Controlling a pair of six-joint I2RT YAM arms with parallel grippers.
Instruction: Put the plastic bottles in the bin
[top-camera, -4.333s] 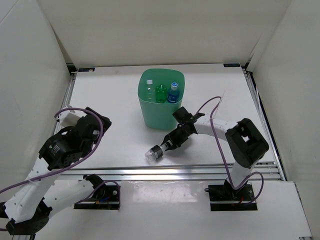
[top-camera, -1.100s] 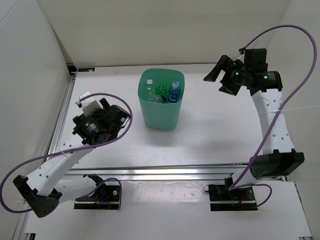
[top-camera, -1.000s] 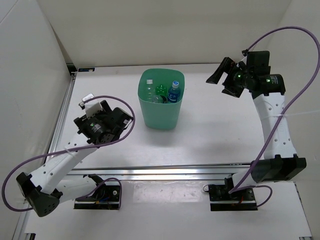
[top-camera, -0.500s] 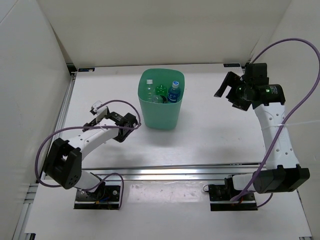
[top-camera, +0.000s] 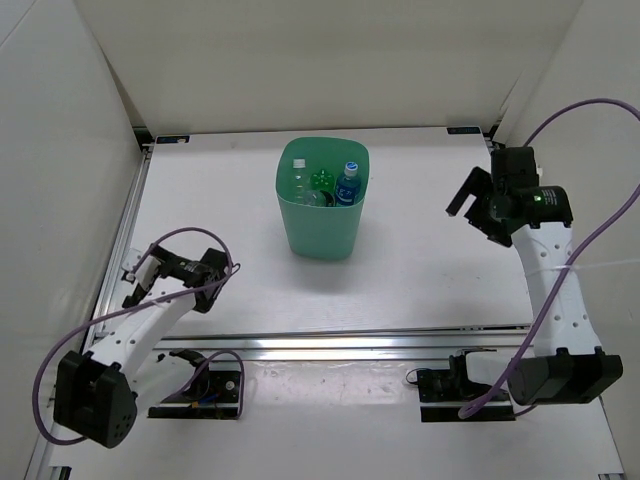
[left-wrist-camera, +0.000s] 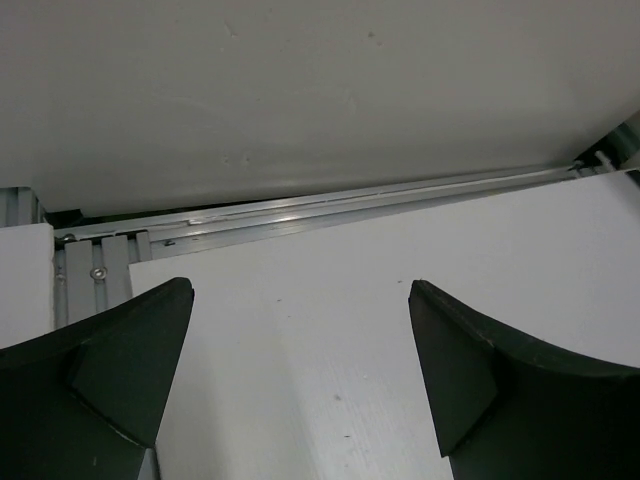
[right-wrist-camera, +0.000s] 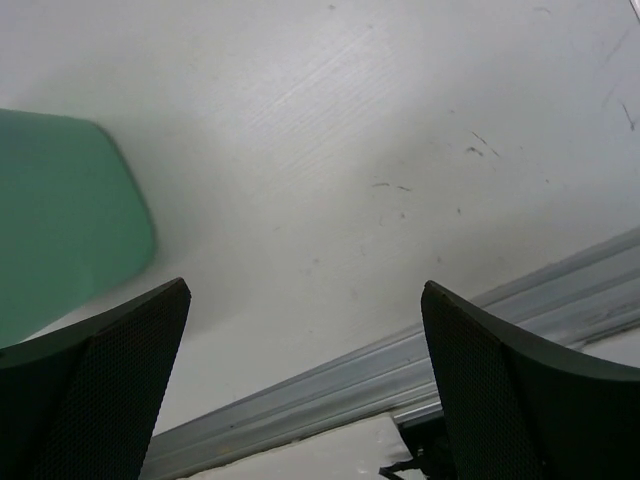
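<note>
At the far left, the left arm (top-camera: 150, 320) lay low over the counter (top-camera: 420, 270), near its left edge and well apart from the bin. Its wrist was turned toward the side rail. In the left wrist view the left jaws stood wide apart, one dark finger (left-wrist-camera: 90, 400) at each lower corner. Only bare white counter showed between them. Beyond lay a metal rail (left-wrist-camera: 300, 210) and a pale wall (left-wrist-camera: 300, 80). The left jaws held nothing.

In the middle, toward the back of the counter, the bin (top-camera: 320, 238) stood upright with its rounded-square rim open to the camera. The plastic bottles seen were inside it: a clear bottle with a white cap (top-camera: 298, 178) on the left, a green bottle (top-camera: 321, 182) in the middle, and a blue-capped bottle with a blue label (top-camera: 348, 185) on the right. A pale shape lay lower between them, too small to make out. No bottle was seen on the counter.

At the right, the right arm (top-camera: 550, 280) reached up from its base, its wrist raised above the counter to the right of the bin and apart from it. In the right wrist view the right jaws were spread wide, with one textured finger (right-wrist-camera: 90, 390) at each lower corner and nothing held between them. A blurred part of the bin (right-wrist-camera: 60, 210) showed at the left edge of that view, over white counter.
</note>
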